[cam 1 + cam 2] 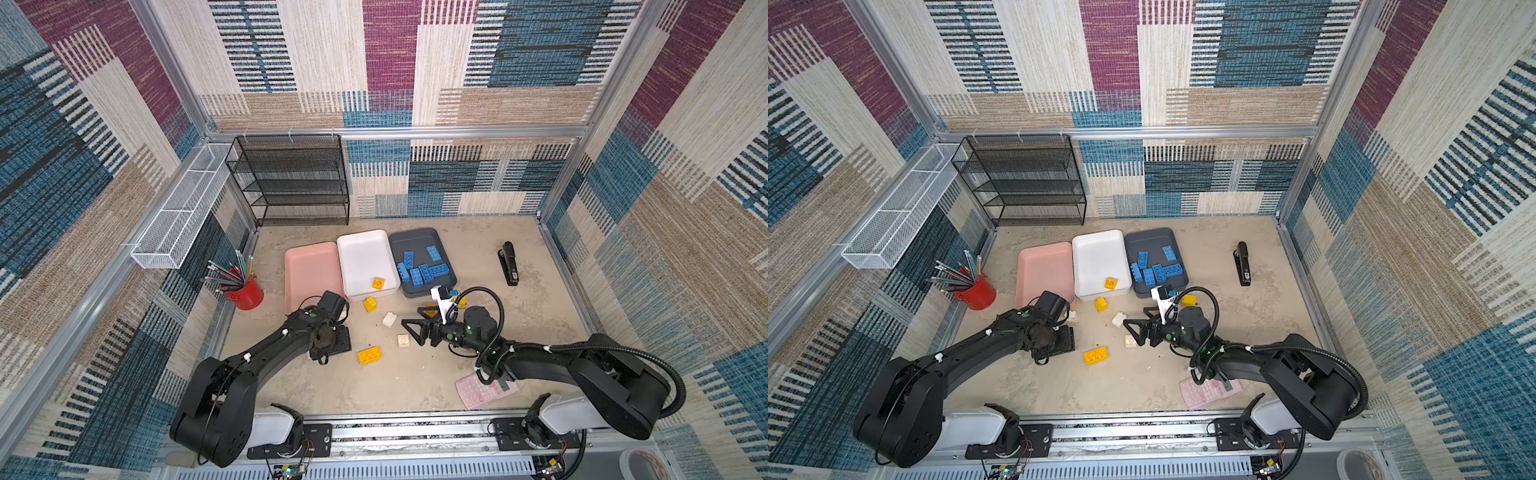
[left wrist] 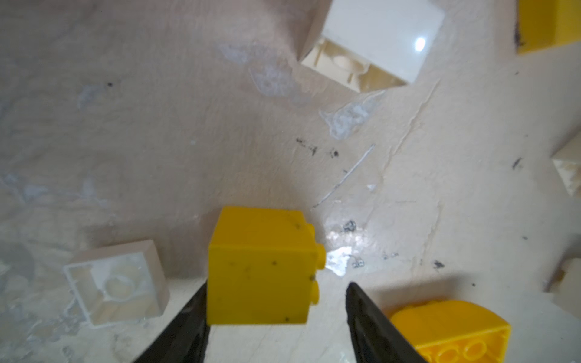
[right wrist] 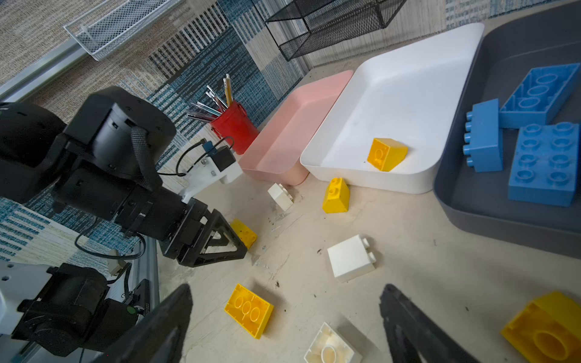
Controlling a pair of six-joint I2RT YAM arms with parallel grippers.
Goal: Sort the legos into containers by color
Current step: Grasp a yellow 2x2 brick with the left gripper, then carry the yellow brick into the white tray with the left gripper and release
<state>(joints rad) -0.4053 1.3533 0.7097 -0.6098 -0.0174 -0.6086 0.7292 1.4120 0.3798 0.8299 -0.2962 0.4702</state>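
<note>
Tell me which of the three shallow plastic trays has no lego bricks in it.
The pink plastic tray, leftmost in both top views. The white tray beside it holds one yellow studded brick; the dark grey tray holds blue bricks.

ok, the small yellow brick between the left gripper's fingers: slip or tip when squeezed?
Probably stiff: the yellow brick looks like hard moulded plastic. It lies on its side, studs facing one finger of the left gripper, so the hold may be uneven. Blocky, flat faces: unlikely to roll, but it may skid on the smooth table.
</note>
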